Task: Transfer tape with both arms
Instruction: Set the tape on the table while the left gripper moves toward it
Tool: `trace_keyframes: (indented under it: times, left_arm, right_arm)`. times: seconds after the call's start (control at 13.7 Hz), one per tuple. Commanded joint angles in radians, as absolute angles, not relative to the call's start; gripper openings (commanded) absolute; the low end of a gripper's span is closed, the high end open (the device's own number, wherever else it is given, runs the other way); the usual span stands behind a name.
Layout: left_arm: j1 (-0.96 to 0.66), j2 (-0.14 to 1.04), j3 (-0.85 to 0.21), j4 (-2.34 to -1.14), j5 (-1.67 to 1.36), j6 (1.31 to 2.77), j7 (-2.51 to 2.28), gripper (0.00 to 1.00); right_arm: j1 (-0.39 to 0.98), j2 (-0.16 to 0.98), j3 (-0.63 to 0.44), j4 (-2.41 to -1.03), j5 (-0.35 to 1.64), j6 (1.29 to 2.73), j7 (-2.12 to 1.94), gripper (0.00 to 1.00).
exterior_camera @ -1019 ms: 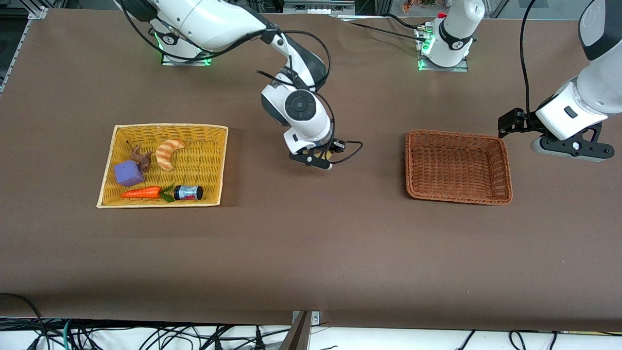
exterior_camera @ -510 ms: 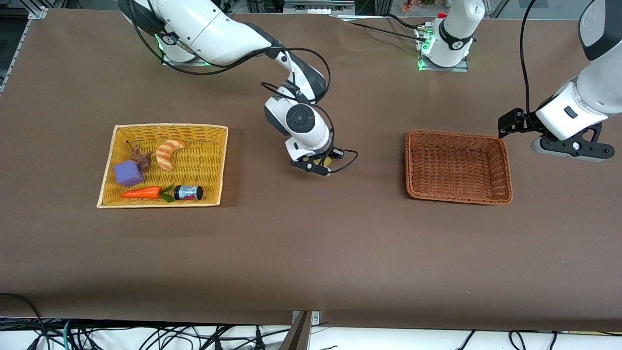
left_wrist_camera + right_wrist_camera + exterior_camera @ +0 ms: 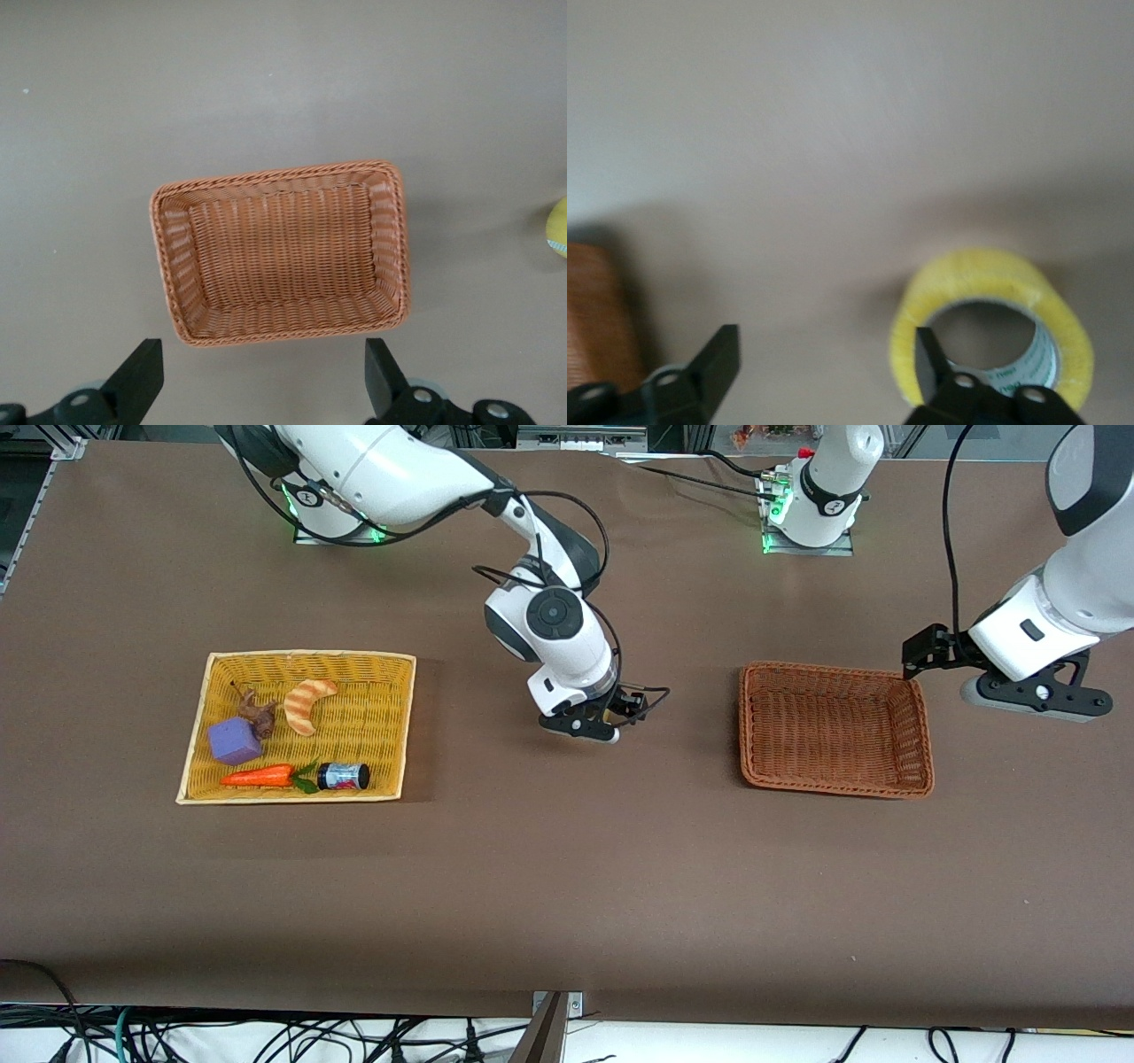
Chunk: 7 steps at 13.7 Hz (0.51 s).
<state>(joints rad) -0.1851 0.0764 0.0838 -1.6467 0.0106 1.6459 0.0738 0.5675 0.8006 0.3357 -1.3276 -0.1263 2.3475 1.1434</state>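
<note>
Shifted a little toward three o'clock since a second ago: right gripper [image 3: 595,724], low over the mid-surface [image 3: 567,886], jaws spread. Waiting at three o'clock of the brown basket [image 3: 833,726]: left gripper [image 3: 1032,695], jaws spread too. Best to lift straight up, clear of the tape [image 3: 983,274], seemingly lying at the basket's nine o'clock against one finger. Hidden under the wrist from the front; cut off in the left wrist view.

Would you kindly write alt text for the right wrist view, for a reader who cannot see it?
The right gripper hangs open over the brown table, with the yellow tape lying on the table by one finger, its near side between the two. A brown basket's edge shows at the frame's side.
</note>
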Motion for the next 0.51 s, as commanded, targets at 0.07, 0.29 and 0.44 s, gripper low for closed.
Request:
trace_keyframes:
  times: [0.07, 0.29, 0.44]
  left_arm:
    - [-0.189, 0.106, -0.006, -1.661, -0.024, 1.684, -0.061, 1.00]
    - [-0.198, 0.133, -0.092, -1.687, -0.069, 1.742, -0.229, 1.00]
    - [-0.199, 0.147, -0.155, -1.698, -0.071, 1.769, -0.332, 1.00]
  right_arm:
    - [0.445, 0.623, 0.304, -1.353, -0.130, 2.048, 0.859, 1.00]
    - [0.297, 0.497, 0.241, -1.351, -0.114, 1.722, 0.493, 1.00]
    - [0.189, 0.460, 0.218, -1.350, -0.091, 1.637, 0.324, 1.00]
